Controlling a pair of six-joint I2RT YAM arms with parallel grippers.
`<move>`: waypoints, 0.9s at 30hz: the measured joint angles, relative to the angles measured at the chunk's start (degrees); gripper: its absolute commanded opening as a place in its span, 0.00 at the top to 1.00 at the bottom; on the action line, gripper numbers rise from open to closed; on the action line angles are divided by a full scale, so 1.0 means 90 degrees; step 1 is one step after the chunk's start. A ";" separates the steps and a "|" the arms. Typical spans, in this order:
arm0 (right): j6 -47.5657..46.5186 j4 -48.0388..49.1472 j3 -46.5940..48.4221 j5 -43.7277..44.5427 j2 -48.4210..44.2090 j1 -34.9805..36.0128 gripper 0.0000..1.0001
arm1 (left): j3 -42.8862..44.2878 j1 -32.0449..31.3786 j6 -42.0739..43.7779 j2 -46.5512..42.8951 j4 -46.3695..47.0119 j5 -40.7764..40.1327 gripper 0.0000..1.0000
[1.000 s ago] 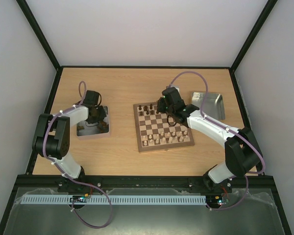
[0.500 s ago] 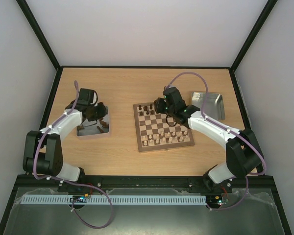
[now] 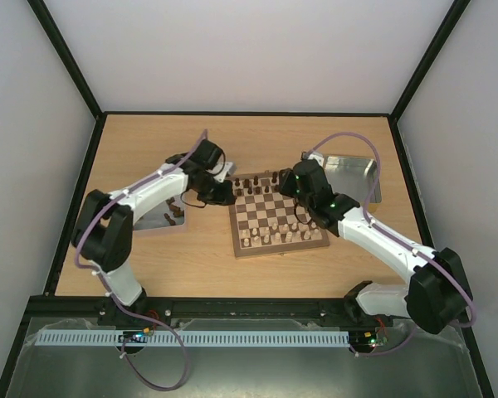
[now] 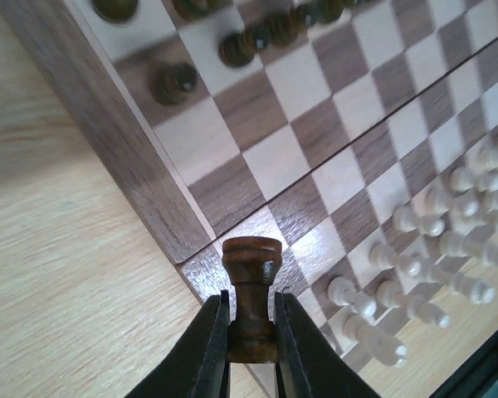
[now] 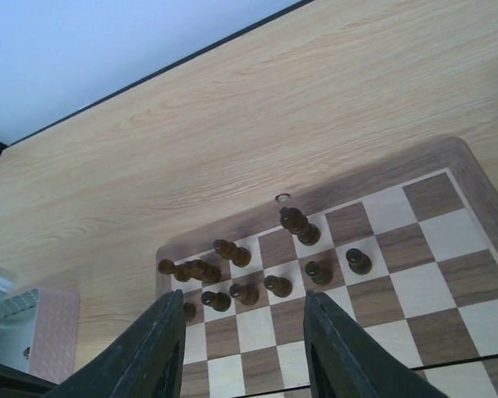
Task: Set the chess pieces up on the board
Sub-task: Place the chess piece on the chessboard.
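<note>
The board (image 3: 280, 248) lies mid-table with several dark chess pieces (image 3: 253, 182) on its two far rows and pale pieces (image 3: 275, 235) on its near rows. My left gripper (image 3: 219, 192) hovers at the board's far left corner, shut on a dark rook (image 4: 251, 259). In the left wrist view the rook stands upright between the fingers (image 4: 212, 348) of that gripper (image 4: 251, 297), above the board's edge (image 4: 124, 133). My right gripper (image 3: 292, 184) hangs open over the far rows. The right wrist view shows the dark pieces (image 5: 232, 251) past the empty gripper (image 5: 244, 298).
A shiny metal tray (image 3: 353, 176) sits right of the board. A second tray (image 3: 149, 220) on a pinkish base lies to the left with several dark pieces (image 3: 173, 216) in it; its corner (image 5: 17, 332) shows in the right wrist view. Black frame rails edge the table.
My left arm has swung from the left tray across to the board's far left corner with the rook in its grip. The right gripper has shifted a little rightward and toward the near side.
</note>
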 measured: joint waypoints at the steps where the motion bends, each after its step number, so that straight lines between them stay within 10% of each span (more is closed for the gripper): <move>1: 0.0039 0.0017 -0.0061 0.0053 -0.0053 0.0000 0.62 | 0.0168 -0.0100 0.0112 0.0202 -0.0211 -0.0039 0.86; 27: 0.0177 0.0075 -0.0665 0.0075 -0.0454 0.0000 0.61 | 0.1537 -0.0940 0.0517 0.1644 -0.1768 -0.0600 0.73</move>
